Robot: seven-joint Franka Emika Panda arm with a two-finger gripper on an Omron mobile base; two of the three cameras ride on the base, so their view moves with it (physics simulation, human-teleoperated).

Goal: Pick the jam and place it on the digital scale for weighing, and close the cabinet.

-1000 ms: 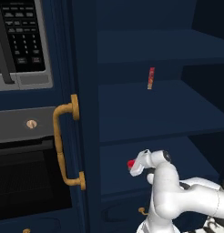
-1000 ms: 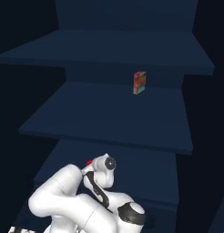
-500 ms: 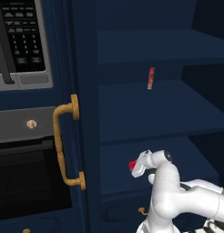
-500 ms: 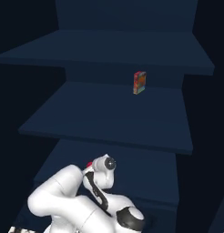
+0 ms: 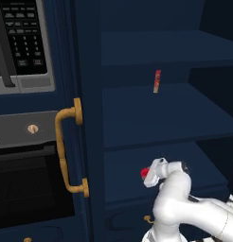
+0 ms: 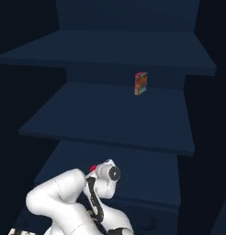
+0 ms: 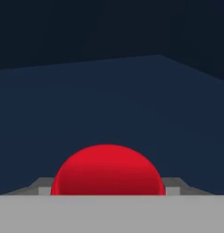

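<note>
Although our claw [image 5: 147,174] hides the body of the jam [image 7: 108,170], we see its fingers closed around the red lid inside the open cabinet [image 5: 151,118].

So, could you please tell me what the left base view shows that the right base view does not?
Only the left base view shows the cabinet door's brass handle, the black oven beside it and the keypad appliance above that.

Only the right base view shows the packet face-on, with its coloured front.

Both share the navy shelves, that upright packet on the middle one, and the white arm reaching to the lower shelf with the jam red at its tool.
</note>
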